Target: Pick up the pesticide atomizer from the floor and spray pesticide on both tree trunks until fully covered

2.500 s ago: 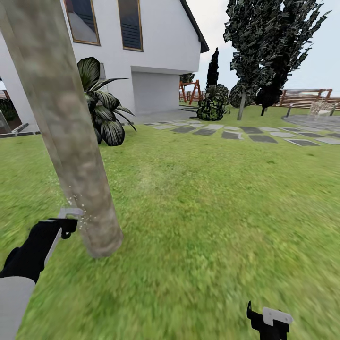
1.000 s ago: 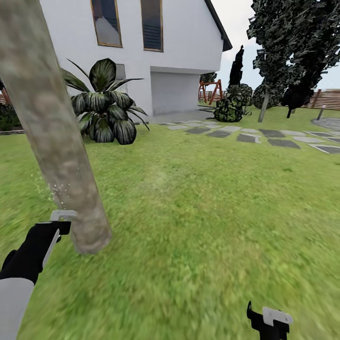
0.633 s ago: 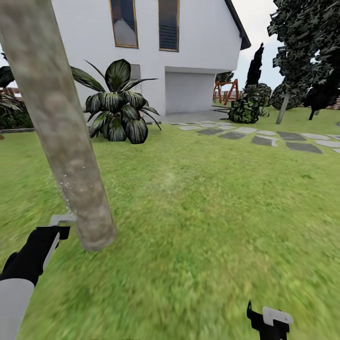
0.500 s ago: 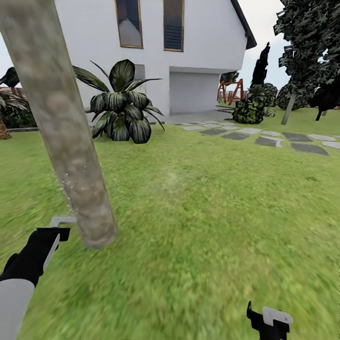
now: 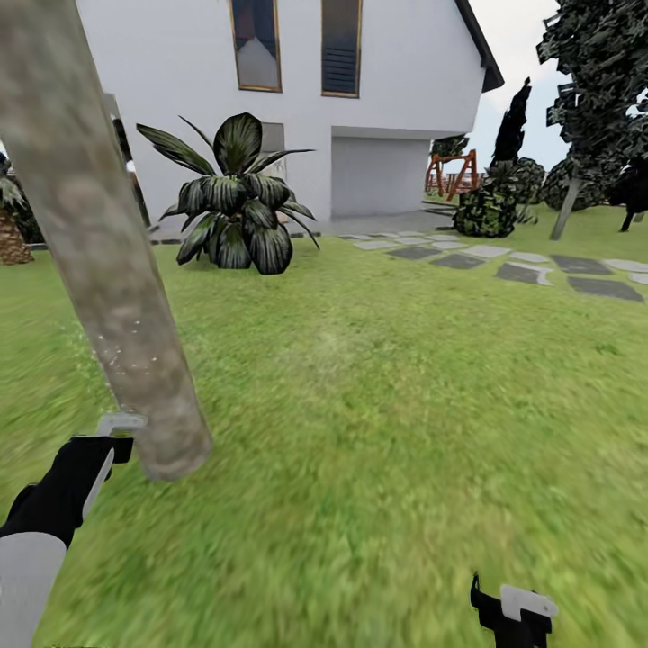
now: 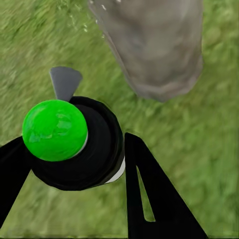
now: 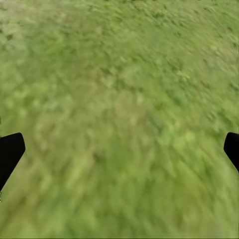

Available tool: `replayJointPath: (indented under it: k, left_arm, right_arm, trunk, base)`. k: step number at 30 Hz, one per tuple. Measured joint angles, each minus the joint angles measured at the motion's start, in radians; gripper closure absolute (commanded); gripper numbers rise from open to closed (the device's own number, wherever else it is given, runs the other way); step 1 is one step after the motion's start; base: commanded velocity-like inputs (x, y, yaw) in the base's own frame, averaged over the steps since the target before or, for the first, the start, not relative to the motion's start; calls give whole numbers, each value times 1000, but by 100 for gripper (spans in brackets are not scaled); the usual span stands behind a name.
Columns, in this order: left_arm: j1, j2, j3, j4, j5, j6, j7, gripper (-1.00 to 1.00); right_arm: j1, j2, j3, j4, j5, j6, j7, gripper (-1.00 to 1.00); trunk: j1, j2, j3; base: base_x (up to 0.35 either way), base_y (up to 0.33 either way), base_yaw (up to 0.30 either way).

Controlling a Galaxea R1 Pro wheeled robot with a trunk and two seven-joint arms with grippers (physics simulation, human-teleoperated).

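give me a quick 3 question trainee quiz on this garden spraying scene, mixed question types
1. True or false: the left gripper holds a sprayer with a green cap.
2. What stands nearest the sprayer's nozzle? A) tree trunk B) leafy plant C) stepping stones
3. Fill in: the right gripper hangs open over the ____.

Key: 1 true. 2 A. 3 grass.

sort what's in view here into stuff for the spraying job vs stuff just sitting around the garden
Job:
- pesticide atomizer, clamped in the left end effector
- tree trunk
- white pesticide specks on the bark

Just there:
- broad-leaf shrub
- white house
- stepping stones
- swing set
- right end effector, open over grass
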Motion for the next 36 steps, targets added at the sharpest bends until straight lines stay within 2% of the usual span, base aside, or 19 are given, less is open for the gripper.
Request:
replayJointPath:
  k: [3, 5, 7, 13, 22, 27, 36]
  left_arm:
    - [-1, 0, 27, 49, -1, -32, 0, 100]
    - [-1, 0, 66, 61, -3, -59, 0, 100]
    - [-1, 0, 74, 68, -2, -66, 0, 100]
    - [0, -5, 75, 105, -7, -70, 0, 100]
    - [0, -6, 76, 108, -6, -70, 0, 100]
    - [0, -8, 77, 133, -6, -70, 0, 100]
    - [0, -6, 78, 157, -6, -71, 0, 100]
  right_arm:
    - [0, 0, 0, 0, 0, 1, 0, -100]
    - [0, 0, 0, 0, 0, 1, 0, -100]
    - [1, 0, 0, 0, 0, 1, 0, -100]
    - [0, 0, 1, 0, 0, 1, 0, -100]
    - [0, 0, 0, 0, 0, 1, 0, -100]
    - [0, 0, 0, 0, 0, 1, 0, -100]
    - [1, 0, 1, 0, 0, 1, 0, -100]
  trunk:
    - [0, 0, 0]
    - [0, 0, 0]
    - [0, 0, 0]
    - [0, 0, 0]
    - [0, 0, 0]
    - [0, 0, 0]
    - [0, 0, 0]
  base:
    - [194, -228, 275]
    - [200, -224, 277]
    - [216, -211, 277]
    - [222, -206, 245]
    - [157, -232, 12]
    - [28, -266, 48]
    - [25, -271, 239]
